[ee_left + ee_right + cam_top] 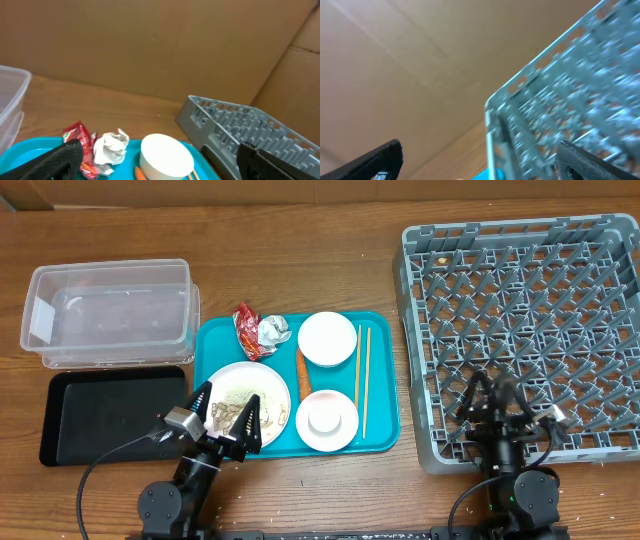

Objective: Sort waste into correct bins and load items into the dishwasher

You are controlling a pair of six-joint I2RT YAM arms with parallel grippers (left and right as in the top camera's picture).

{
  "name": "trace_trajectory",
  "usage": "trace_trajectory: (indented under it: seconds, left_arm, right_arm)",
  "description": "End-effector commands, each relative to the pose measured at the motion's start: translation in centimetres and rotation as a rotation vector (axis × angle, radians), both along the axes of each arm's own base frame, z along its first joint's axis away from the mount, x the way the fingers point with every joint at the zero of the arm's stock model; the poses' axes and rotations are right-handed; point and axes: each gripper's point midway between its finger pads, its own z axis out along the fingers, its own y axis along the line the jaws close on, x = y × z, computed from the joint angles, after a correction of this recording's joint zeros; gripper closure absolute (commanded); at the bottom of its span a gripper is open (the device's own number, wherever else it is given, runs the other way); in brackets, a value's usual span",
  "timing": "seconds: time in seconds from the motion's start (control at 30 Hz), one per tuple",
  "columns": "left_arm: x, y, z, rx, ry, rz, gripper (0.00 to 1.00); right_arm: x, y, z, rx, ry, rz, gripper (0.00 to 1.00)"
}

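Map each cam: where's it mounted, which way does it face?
Overhead: fixed above the table, looking straight down at the teal tray and dish rack; left claw and right claw show, open.
Left wrist: on the left arm, low, facing forward over the tray to a cardboard wall; own fingers in the bottom corners.
Right wrist: on the right arm, tilted, blurred, facing the rack's corner; own fingers in the bottom corners.
Shared: overhead and left wrist both show the white bowl and rack.

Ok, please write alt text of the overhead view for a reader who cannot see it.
A teal plastic tray on a wooden table holds a scrap-covered white plate, two white bowls, an orange carrot, wooden chopsticks, a red wrapper and crumpled paper. Clear plastic bin and black tray left, grey dish rack right; left gripper and right gripper open.
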Motion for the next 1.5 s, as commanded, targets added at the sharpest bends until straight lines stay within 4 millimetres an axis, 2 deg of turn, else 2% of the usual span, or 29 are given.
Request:
trace_trajectory:
  seconds: [0.0,0.07,0.17,0.27,0.43,0.57,0.7,0.73,0.8,0.83,0.87,0.93,1.0,1.07,1.2,1.23,1.33,1.47]
  left_arm:
    - [-1.1,0.8,5.2,0.046,-0.096,0.052,0.0]
    - [-1.8,1.3,8.4,0.15,-0.097,0.092,0.0]
    - [-1.9,1.7,11.0,0.241,-0.014,0.11,0.0]
    - [-1.2,2.0,12.9,0.27,0.154,0.11,0.0]
    - [0.8,1.9,15.3,0.298,0.406,0.079,0.0]
    - [2.5,1.1,16.9,0.292,0.518,0.033,0.0]
    - [3.2,-2.6,17.6,0.17,0.57,-0.175,0.0]
    - [3.3,-3.5,17.2,0.158,0.587,-0.229,0.0]
    - [3.3,-4.7,15.3,0.162,0.675,-0.281,0.0]
    - [3.1,-5.2,13.0,0.195,0.778,-0.286,0.0]
    - [2.8,-5.4,11.4,0.227,0.843,-0.279,0.0]
    - [2.6,-4.9,9.0,0.273,0.958,-0.212,0.0]
    - [2.8,-3.5,7.8,0.26,1.033,-0.09,0.0]
    - [3.5,-2.1,8.0,0.236,1.032,0.002,0.0]
    - [4.8,1.6,9.8,0.188,0.985,0.196,0.0]
    - [5.0,3.0,10.7,0.172,0.966,0.255,0.0]
    - [5.0,4.2,11.3,0.152,0.96,0.293,0.0]
    - [4.1,5.7,10.5,0.197,1.001,0.338,0.0]
  right_arm:
    - [-1.2,3.9,2.2,-0.001,-0.027,0.242,0.0]
    - [-1.9,4.7,3.2,-0.009,0.019,0.293,0.0]
    - [-2.6,4.5,5.0,-0.05,0.089,0.294,0.0]
    - [-3.1,4.3,7.3,-0.155,0.166,0.294,0.0]
    - [-2.3,4.0,10.2,-0.263,0.36,0.291,0.0]
    - [-1.3,4.3,11.2,-0.29,0.55,0.312,0.0]
    - [-0.3,4.6,11.7,-0.304,0.682,0.322,0.0]
    - [-0.2,4.6,11.5,-0.308,0.716,0.325,0.0]
    - [0.2,4.6,11.1,-0.316,0.763,0.324,0.0]
    - [0.5,4.8,10.6,-0.322,0.783,0.332,0.0]
    - [0.6,4.9,10.3,-0.322,0.796,0.339,0.0]
    - [0.7,6.0,9.4,-0.326,0.83,0.4,0.0]
    - [0.2,8.3,8.6,-0.361,0.849,0.542,0.03]
    - [-0.4,10.4,7.3,-0.382,0.897,0.639,0.03]
    - [-2.1,15.3,4.2,-0.499,0.996,0.77,0.04]
    - [-2.9,17.9,2.3,-0.573,1.038,0.796,0.04]
    - [-3.3,20.5,-0.5,-0.674,1.087,0.778,0.05]
    - [-2.9,23.5,-5.0,-0.762,1.151,0.763,0.08]
